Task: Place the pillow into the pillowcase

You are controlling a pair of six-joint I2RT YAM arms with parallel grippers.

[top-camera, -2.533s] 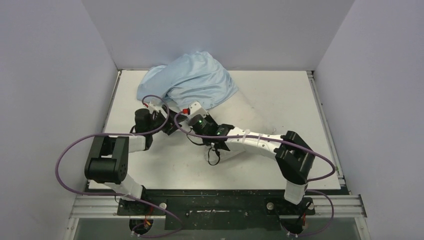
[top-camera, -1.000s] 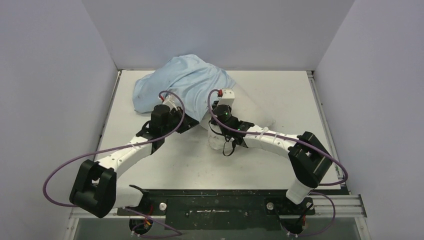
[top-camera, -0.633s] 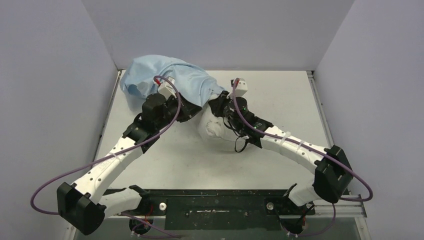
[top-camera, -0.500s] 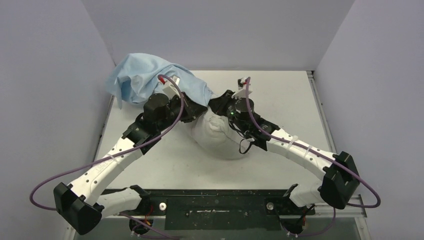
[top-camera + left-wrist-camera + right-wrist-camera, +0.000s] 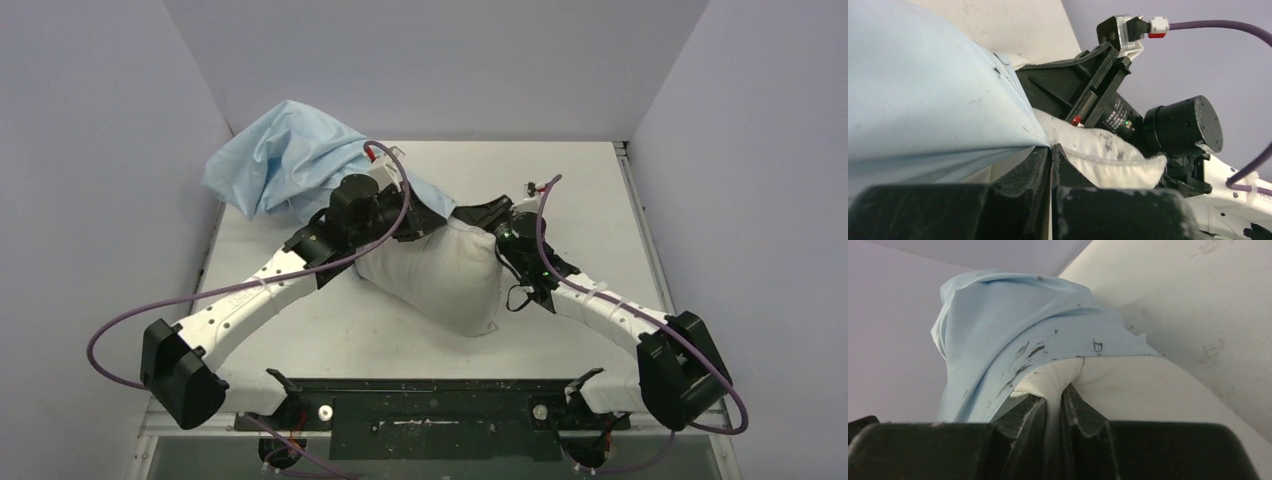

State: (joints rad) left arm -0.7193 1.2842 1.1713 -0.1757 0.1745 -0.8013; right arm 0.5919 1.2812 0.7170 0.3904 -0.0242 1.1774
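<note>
The off-white pillow (image 5: 440, 275) lies mid-table, its far end tucked under the rim of the light-blue pillowcase (image 5: 280, 160). The rest of the pillowcase is bunched high at the back left. My left gripper (image 5: 422, 226) is shut on the pillowcase's edge; the left wrist view shows the blue cloth (image 5: 923, 100) running into the closed tips (image 5: 1051, 147), with the pillow (image 5: 1098, 152) just beside. My right gripper (image 5: 468, 215) is shut on a pinch of the pillow's corner (image 5: 1148, 390) at its tips (image 5: 1055, 392), right below the pillowcase's hem (image 5: 998, 325).
Grey enclosure walls (image 5: 120, 150) close in the white table (image 5: 580, 180) on the left, back and right. The pillowcase leans against the left wall. Purple cables (image 5: 140, 320) loop off both arms. A black rail (image 5: 430, 405) runs along the near edge.
Both grippers have swung right and up. More of the pillow has come out from under the pillowcase. The blue cloth has gone up toward the back-left corner.
</note>
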